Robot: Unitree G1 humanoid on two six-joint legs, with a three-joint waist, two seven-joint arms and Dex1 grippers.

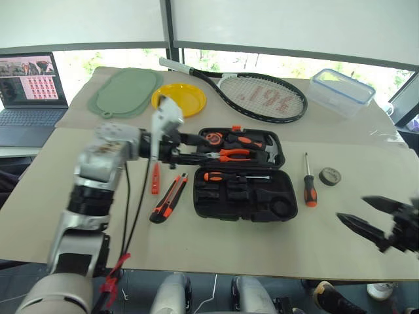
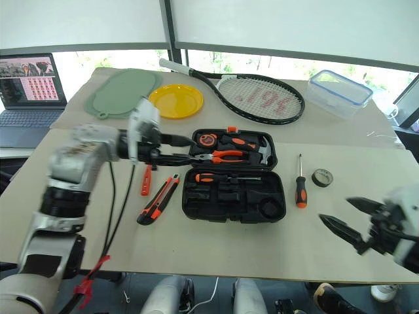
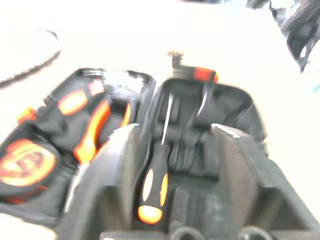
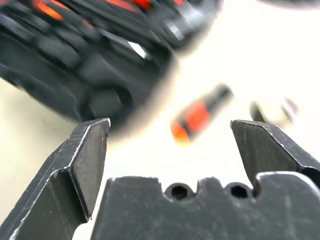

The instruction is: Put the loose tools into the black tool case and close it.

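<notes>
Black moulded plastic tool case [image 1: 245,175] lies open on the surface, just right of the left gripper [image 1: 194,148], whose fingers stand apart, empty. One orange-and-black-handled screwdriver [image 1: 309,180] lies between case and wide-open right gripper [image 1: 366,219], likely its next target.

Left arm [image 1: 91,190]: silver-grey jointed segments with black bands; black cables run alongside, with a red tag low down. Each hand [image 4: 170,150] has two black tapered fingers [image 4: 82,160] on a black base with two round holes.
</notes>
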